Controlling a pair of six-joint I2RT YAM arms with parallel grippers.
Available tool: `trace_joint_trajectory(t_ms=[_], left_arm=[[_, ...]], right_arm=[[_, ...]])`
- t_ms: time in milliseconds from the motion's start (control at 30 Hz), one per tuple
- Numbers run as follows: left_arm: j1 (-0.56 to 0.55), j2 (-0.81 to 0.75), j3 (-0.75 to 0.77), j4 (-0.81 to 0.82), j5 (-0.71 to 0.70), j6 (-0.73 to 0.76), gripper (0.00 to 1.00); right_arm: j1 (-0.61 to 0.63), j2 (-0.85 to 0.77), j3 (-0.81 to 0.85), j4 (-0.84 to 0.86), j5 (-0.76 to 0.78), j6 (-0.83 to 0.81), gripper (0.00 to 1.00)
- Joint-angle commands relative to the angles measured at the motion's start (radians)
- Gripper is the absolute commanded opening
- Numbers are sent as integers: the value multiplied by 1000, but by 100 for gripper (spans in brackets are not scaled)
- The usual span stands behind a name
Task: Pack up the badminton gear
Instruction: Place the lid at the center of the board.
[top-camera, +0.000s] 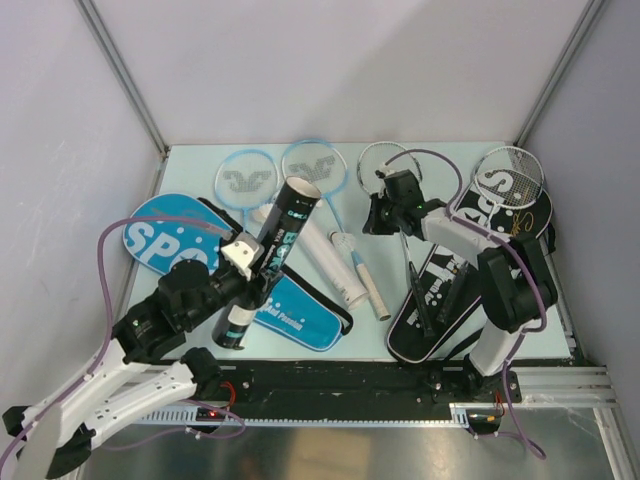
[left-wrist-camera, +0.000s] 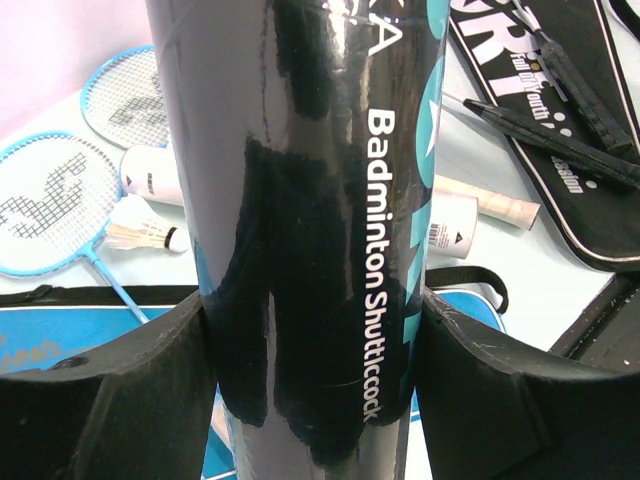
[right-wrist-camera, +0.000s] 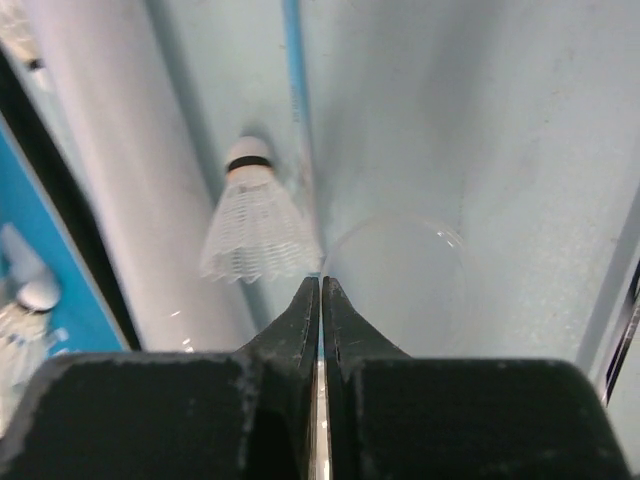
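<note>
My left gripper (top-camera: 245, 278) (left-wrist-camera: 315, 310) is shut on a black "Badminton Shuttlecock" tube (top-camera: 278, 235) (left-wrist-camera: 300, 180), held tilted with its open end up and away. My right gripper (top-camera: 372, 218) (right-wrist-camera: 321, 282) hangs low over the table with its jaws closed, seemingly pinching the rim of a clear round lid (right-wrist-camera: 400, 275). A white shuttlecock (right-wrist-camera: 255, 225) (top-camera: 343, 243) lies just ahead of it beside a white tube (right-wrist-camera: 110, 170) (top-camera: 322, 250). Two light-blue rackets (top-camera: 243, 180) and two silver rackets (top-camera: 510, 175) lie at the back. A blue cover (top-camera: 160, 240) and a black cover (top-camera: 440, 295) lie in front.
Grey walls with metal posts (top-camera: 125, 75) close the back and sides. A black rail (top-camera: 340, 385) runs along the near edge. Black racket handles (left-wrist-camera: 560, 140) lie on the black cover. A second shuttlecock (left-wrist-camera: 140, 235) and a white tube (left-wrist-camera: 150, 172) lie by the light-blue rackets.
</note>
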Motion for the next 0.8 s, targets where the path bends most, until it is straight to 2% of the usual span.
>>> trace_joint_trajectory(t_ms=[0,167,433,633,767], left_arm=[[4,19,9,86,46,14,54],[4,44,33,89,86,15,55],[3,31,8,87,233,62,57],[3,6,-17,89,277,93,58],[3,29,-9,88,310,100,59]], right_arm=[[19,68,19,53,146,-46,0],[24,80,20,30,196,-64,9],[6,-44,12,-18,132,-19,38],[-100,-151,-72,31,167,116,42],[-167,-221,-198,177,248,245,43]])
